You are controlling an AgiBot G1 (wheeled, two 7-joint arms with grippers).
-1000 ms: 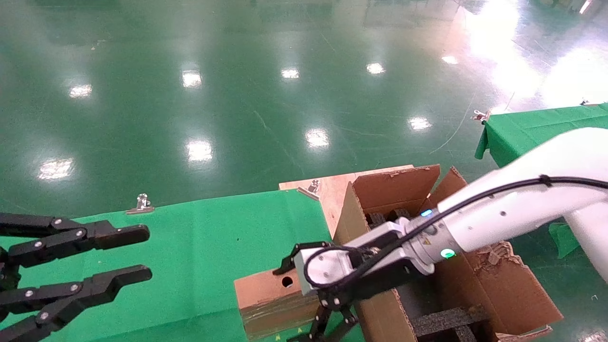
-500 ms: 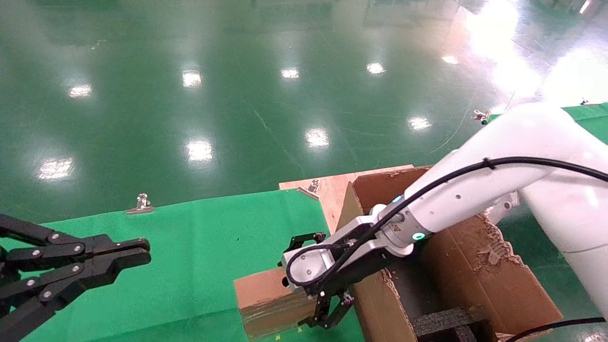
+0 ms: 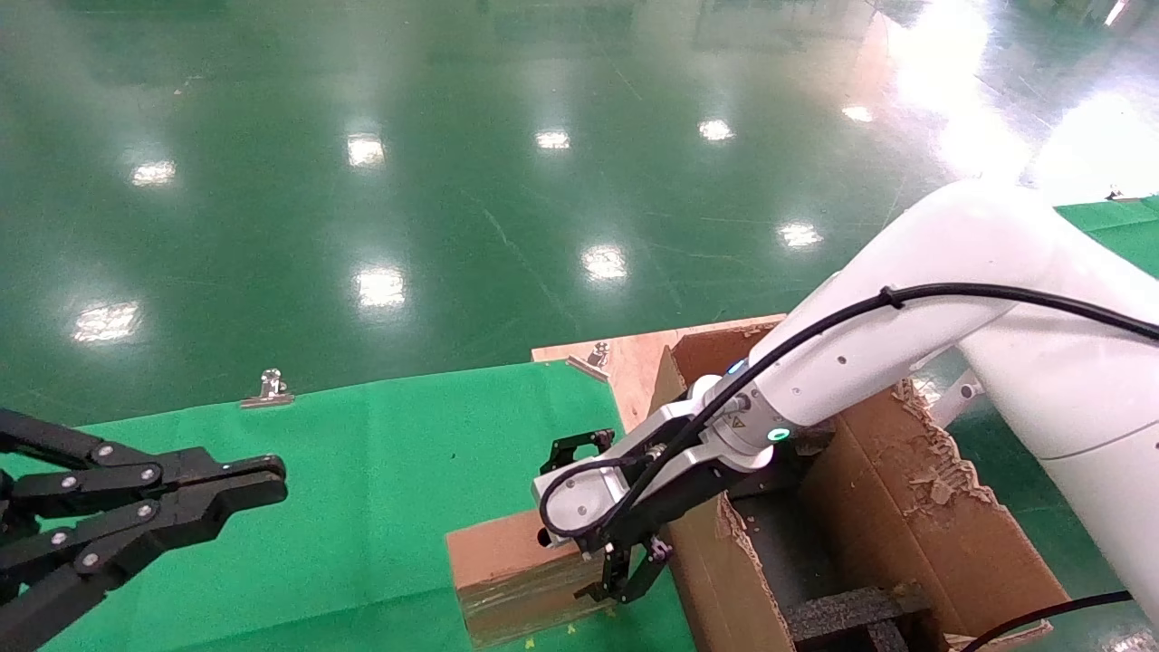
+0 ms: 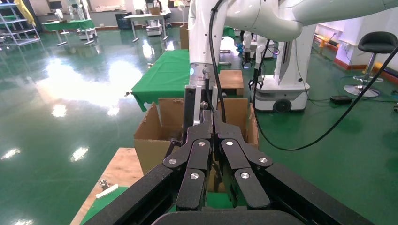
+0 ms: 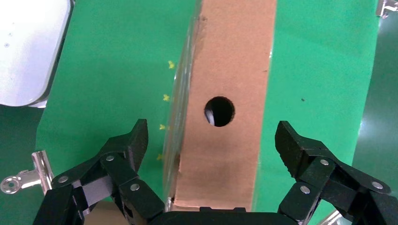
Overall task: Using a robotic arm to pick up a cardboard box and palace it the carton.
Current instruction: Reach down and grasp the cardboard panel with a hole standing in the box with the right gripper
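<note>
The small brown cardboard box (image 3: 498, 570) with clear tape and a round hole lies on the green cloth about midway between its front and far edges, beside the large carton (image 3: 905, 507). My right gripper (image 3: 593, 521), on the white arm, is open and hangs over the box's carton-side end. In the right wrist view the box (image 5: 230, 56) runs between the spread fingers of that gripper (image 5: 213, 140), which do not touch it. The carton has torn flaps and black foam (image 3: 851, 611) inside. My left gripper (image 3: 272, 480) is shut and empty at the far left; it also shows in the left wrist view (image 4: 213, 126).
A green cloth (image 3: 380, 471) covers the table, with metal clips (image 3: 269, 389) at its far edge. A bare wooden board (image 3: 625, 358) shows beside the carton. Another green table (image 3: 1114, 226) stands at the right. Glossy green floor lies beyond.
My left gripper has closed. My right arm has moved down and leftward, and its open gripper has settled over the box's end.
</note>
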